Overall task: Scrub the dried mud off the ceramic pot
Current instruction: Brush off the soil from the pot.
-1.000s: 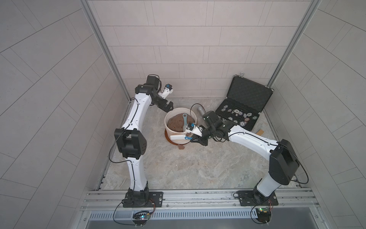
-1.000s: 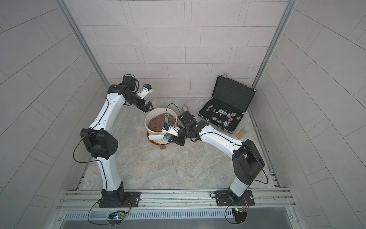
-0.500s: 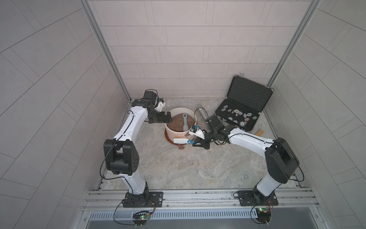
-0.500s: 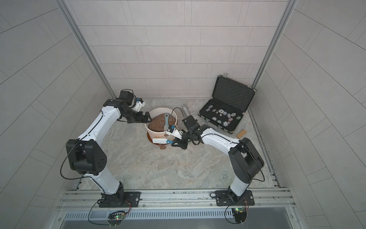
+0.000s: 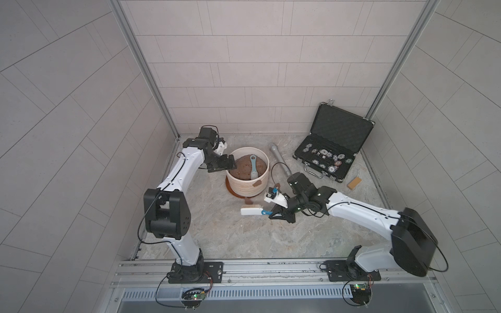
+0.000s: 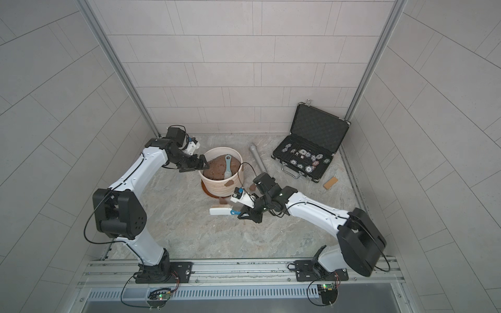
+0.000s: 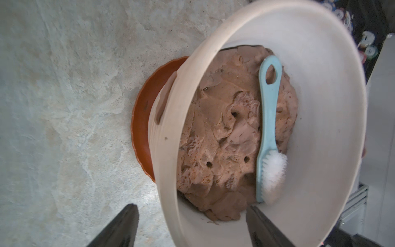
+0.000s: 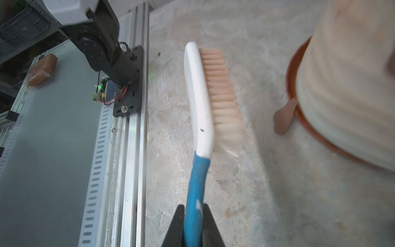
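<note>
The ribbed cream ceramic pot [image 5: 248,188] [image 6: 218,187] stands on a terracotta saucer [image 5: 228,187] [image 7: 141,119], filled with brown soil. Dried mud shows as a reddish patch on the pot's wall [image 5: 257,184] [image 6: 229,184] [image 7: 164,98] and as a flake on the floor by the saucer [image 5: 247,201] [image 8: 284,117]. My left gripper [image 5: 231,164] [image 6: 203,165] [image 7: 190,207] is open, one finger outside the pot's rim and one inside, neither touching it. My right gripper [image 5: 271,215] [image 6: 240,216] [image 8: 193,206] is shut on the blue handle of a white scrub brush [image 5: 250,211] [image 8: 201,96], held clear in front of the pot.
A small light-blue brush [image 5: 253,169] [image 7: 267,119] lies on the soil inside the pot. A grey tube [image 5: 279,160] lies to the right of the pot. An open black case of chips [image 5: 333,146] and a tan block [image 5: 354,183] sit at the right. A metal rail [image 5: 271,268] runs along the front.
My left arm has swung down from the back wall to the pot's rim and its jaws have narrowed. My right gripper has pulled the brush away from the pot toward the front.
</note>
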Action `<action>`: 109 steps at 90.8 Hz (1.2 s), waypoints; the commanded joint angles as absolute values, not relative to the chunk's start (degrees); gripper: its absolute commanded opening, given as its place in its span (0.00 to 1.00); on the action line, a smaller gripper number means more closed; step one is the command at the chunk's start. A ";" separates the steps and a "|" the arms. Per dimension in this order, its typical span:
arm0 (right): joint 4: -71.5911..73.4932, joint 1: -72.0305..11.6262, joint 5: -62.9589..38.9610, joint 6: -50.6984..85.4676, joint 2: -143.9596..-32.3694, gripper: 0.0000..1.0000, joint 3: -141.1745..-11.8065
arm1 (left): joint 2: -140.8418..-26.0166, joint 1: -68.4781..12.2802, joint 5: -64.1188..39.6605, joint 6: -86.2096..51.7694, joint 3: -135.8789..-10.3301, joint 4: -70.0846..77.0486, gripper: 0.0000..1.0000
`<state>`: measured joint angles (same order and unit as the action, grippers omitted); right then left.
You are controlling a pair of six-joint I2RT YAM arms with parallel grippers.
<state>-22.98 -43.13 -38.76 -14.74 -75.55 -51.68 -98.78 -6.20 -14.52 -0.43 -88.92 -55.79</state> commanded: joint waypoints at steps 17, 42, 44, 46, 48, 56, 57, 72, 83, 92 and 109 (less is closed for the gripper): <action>-25.88 -41.29 -32.84 -17.27 -65.90 0.00 -54.40 | -104.34 -7.14 -8.63 1.89 -97.12 -60.67 0.28; -29.49 -40.11 -28.03 -20.14 -65.32 0.00 -57.01 | -108.82 -7.83 -4.30 7.07 -105.51 -66.12 0.04; -29.89 -40.09 -27.64 -20.61 -65.68 0.00 -57.43 | -109.36 -7.93 -4.00 7.68 -106.20 -66.47 0.04; -30.54 -40.04 -27.39 -21.17 -66.19 0.00 -58.13 | -109.87 -8.09 -3.53 8.25 -106.88 -66.87 0.04; -31.10 -40.00 -27.22 -21.57 -66.86 0.00 -58.81 | -110.39 -8.22 -3.28 8.90 -107.69 -67.17 0.03; -32.07 -40.08 -29.07 -22.71 -69.81 0.00 -61.30 | -112.27 -8.91 -1.84 12.35 -110.09 -67.24 0.04; -32.16 -40.12 -29.39 -22.78 -70.19 0.00 -61.59 | -112.47 -9.15 -1.71 12.94 -110.46 -67.15 0.04; -33.77 -40.52 -31.65 -25.77 -77.52 0.00 -66.10 | -115.71 -9.93 -2.32 24.26 -113.74 -63.18 0.00; -34.52 -40.43 -32.97 -26.80 -81.37 0.00 -68.49 | -118.82 -9.93 -4.97 29.02 -118.90 -64.59 0.01; -32.07 -40.36 -33.71 -25.98 -83.76 0.00 -68.66 | -120.43 -9.91 -6.53 29.60 -122.95 -66.63 0.32; -29.88 -40.43 -36.84 -23.55 -89.40 0.00 -71.70 | -117.23 -8.69 -9.23 25.33 -123.58 -67.62 0.85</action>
<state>-32.38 -40.23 -33.50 -24.80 -87.33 -69.21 -120.18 -9.32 -5.19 26.74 -122.43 -66.96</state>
